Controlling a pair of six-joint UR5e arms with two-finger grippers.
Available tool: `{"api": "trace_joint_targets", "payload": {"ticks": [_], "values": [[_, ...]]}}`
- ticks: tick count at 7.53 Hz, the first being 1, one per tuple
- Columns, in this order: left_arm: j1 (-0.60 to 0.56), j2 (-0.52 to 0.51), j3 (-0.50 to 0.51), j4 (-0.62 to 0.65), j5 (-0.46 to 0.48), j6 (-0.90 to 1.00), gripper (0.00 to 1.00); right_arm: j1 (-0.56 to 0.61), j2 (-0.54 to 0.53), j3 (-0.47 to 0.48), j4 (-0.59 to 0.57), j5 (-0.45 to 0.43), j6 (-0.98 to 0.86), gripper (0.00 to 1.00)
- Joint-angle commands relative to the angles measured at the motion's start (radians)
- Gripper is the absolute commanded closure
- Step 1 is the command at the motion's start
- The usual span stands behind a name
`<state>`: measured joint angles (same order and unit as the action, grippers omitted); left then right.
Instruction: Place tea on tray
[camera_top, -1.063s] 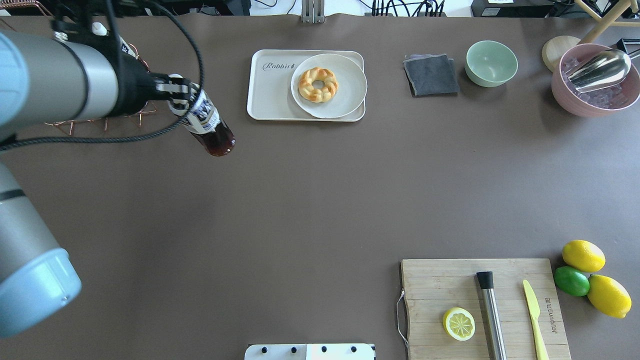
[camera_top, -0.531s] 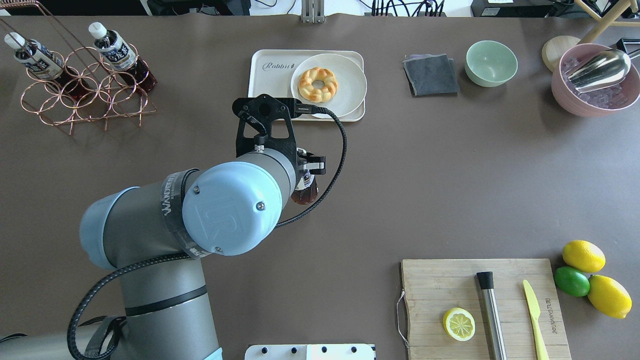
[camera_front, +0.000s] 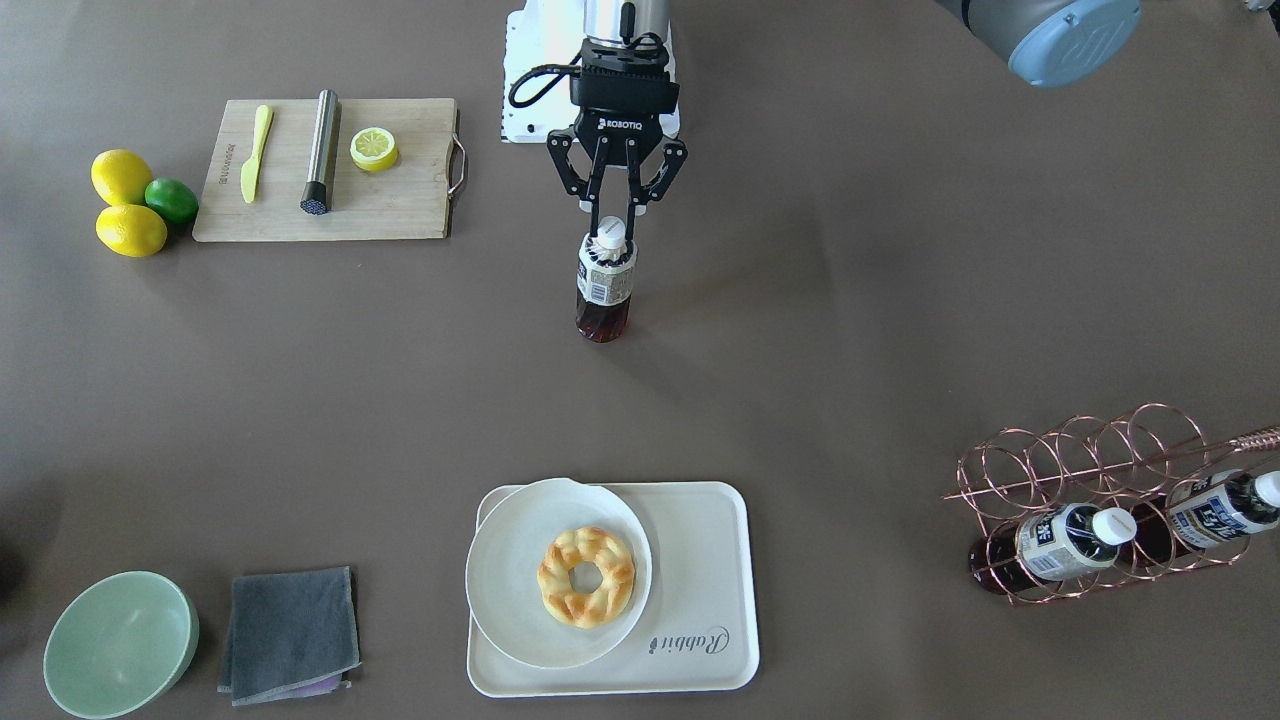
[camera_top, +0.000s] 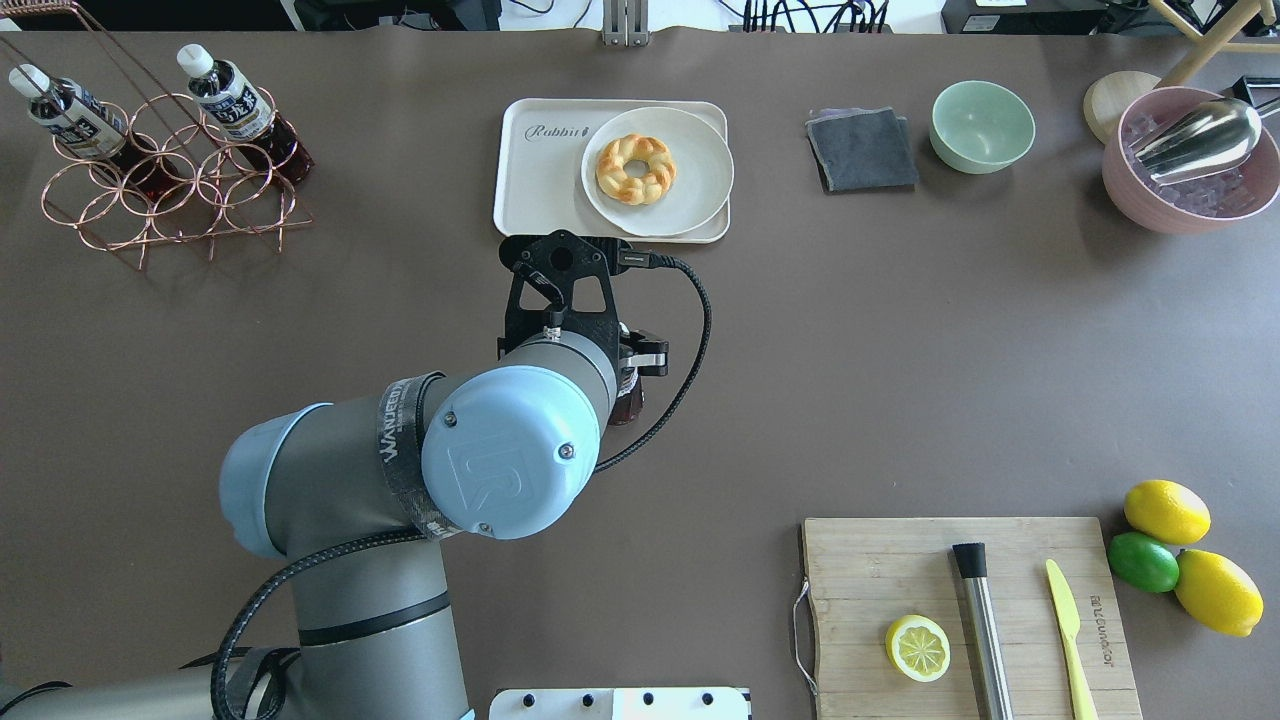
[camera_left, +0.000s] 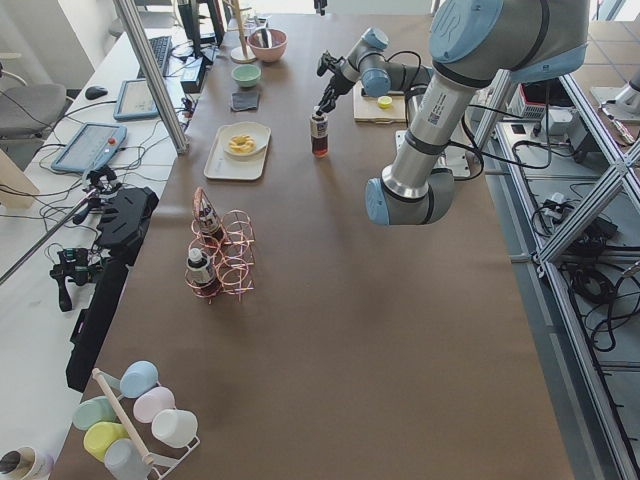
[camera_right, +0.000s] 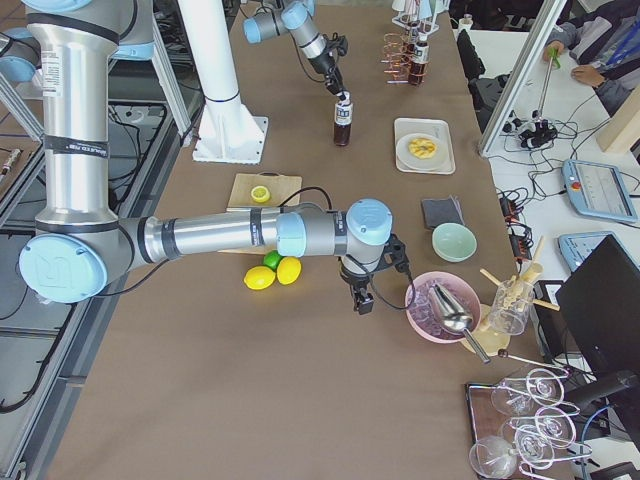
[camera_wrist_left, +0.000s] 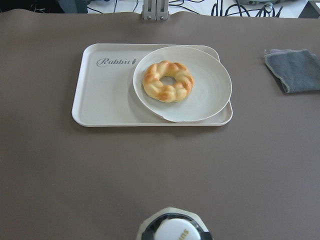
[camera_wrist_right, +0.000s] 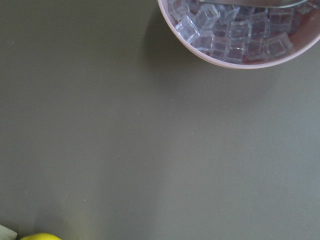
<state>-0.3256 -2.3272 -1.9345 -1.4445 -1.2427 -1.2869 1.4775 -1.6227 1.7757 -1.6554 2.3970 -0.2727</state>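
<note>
Just moved: left gripper (camera_front: 611, 232) brought the tea (camera_front: 605, 285) to the centre of the table (camera_front: 900, 300), jaws clamped on its cap; tray (camera_front: 700, 560) lay ahead, unreached. Right gripper (camera_right: 362, 300) jaws: could not tell.

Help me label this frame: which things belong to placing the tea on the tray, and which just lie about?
Job: left gripper, tea, tray.
Lying about: plate, pastry, racked bottles, cloth, green bowl, cutting board, lemons, ice bowl.
</note>
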Motion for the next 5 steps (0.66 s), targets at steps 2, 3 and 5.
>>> {"api": "trace_joint_targets", "payload": {"ticks": [2,3,5], "values": [[0.002,-0.001,-0.006,-0.001,-0.001,0.006,0.09,-0.197,0.228,0.031,0.0,-0.002,0.385,0.0],[-0.003,0.0,-0.029,0.001,-0.007,0.009,0.07,-0.245,0.306,0.047,0.0,-0.002,0.53,0.0],[-0.064,0.017,-0.086,0.004,-0.049,0.073,0.06,-0.387,0.482,0.068,-0.001,-0.015,0.842,0.0]]}}
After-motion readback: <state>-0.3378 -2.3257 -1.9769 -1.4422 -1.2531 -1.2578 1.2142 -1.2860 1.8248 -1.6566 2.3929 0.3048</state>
